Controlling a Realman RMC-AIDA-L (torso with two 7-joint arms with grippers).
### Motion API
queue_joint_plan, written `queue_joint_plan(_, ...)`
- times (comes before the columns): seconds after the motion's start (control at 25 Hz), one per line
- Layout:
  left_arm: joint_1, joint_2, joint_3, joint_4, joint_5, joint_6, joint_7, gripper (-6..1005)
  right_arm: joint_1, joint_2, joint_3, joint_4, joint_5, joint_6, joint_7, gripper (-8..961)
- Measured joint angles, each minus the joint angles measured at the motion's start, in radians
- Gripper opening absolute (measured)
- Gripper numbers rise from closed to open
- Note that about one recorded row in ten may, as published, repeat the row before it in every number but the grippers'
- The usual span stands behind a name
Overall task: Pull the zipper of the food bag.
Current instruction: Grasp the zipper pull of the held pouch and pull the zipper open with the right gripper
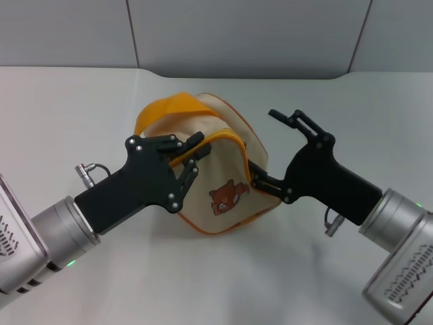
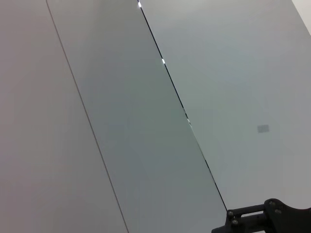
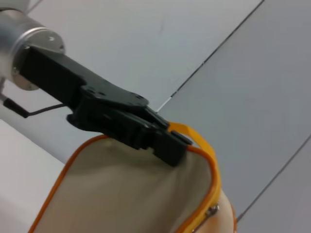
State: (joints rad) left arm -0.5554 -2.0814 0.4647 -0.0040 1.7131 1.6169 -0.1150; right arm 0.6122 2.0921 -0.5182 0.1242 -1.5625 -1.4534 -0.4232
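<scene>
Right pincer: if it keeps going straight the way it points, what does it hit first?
The right pincer points left toward the bag, its lower finger already at the bag's side, so the beige side panel comes first. Depth is unclear; the upper finger looks set to pass above it.

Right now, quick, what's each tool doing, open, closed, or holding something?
Left tool: closed on the food bag at its orange top edge.
Right tool: at the bag's right side, wide open; one finger touches it, the other sticks up.
</scene>
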Motion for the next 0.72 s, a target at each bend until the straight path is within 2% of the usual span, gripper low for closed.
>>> queue_joint_plan(0.72,-0.006,0.000,0.000,-0.004,0.000,0.002,0.000,90,0.023,0.000,0.059,0.056,-0.001,-0.030,0.000,827)
